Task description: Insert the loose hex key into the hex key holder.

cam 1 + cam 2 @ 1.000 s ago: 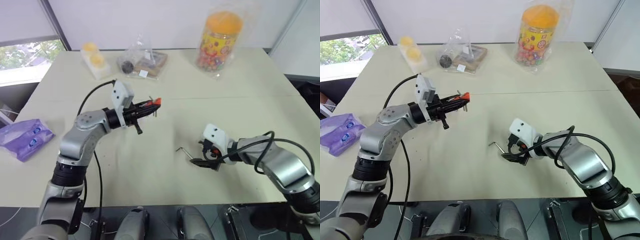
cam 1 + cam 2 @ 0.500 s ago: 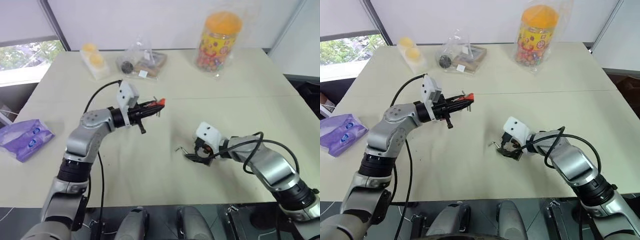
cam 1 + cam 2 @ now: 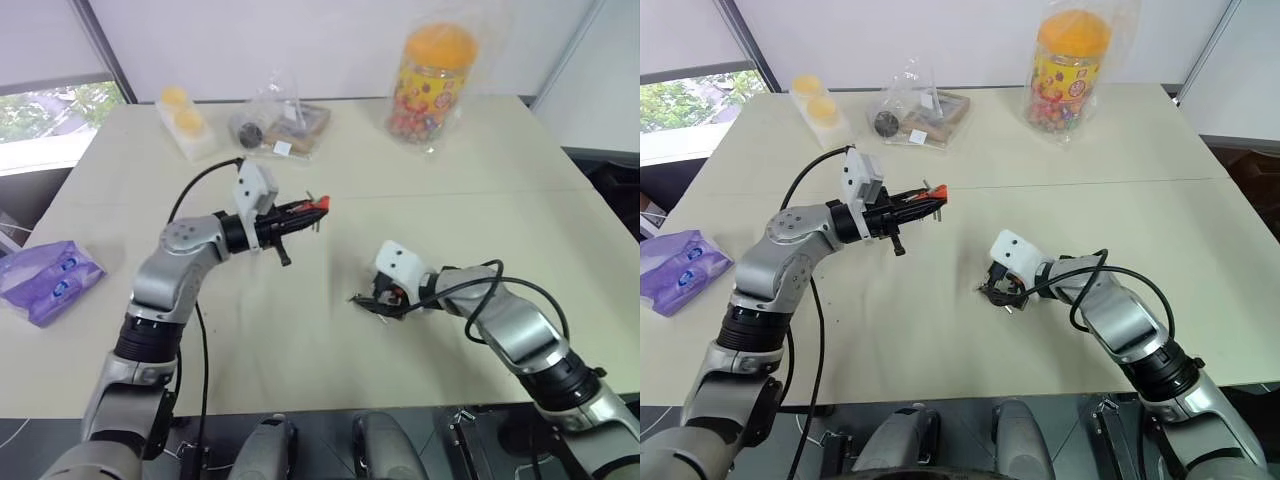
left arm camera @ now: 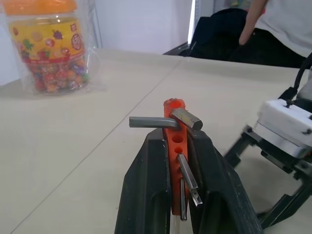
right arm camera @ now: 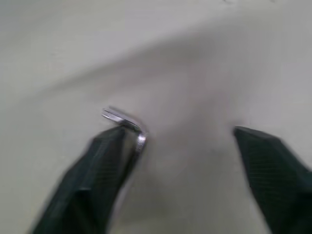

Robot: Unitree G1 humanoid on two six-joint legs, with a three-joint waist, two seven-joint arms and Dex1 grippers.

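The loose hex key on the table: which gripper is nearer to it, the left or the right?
Right. The right gripper is down at the loose hex key, one finger beside it, jaws open. The left gripper is raised well away, shut on the hex key holder.

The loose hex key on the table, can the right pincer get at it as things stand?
Probably yes. The right pincer is open right over the loose hex key, one finger beside it, nothing else on that patch of the table. The left pincer, shut on the hex key holder, is well clear.
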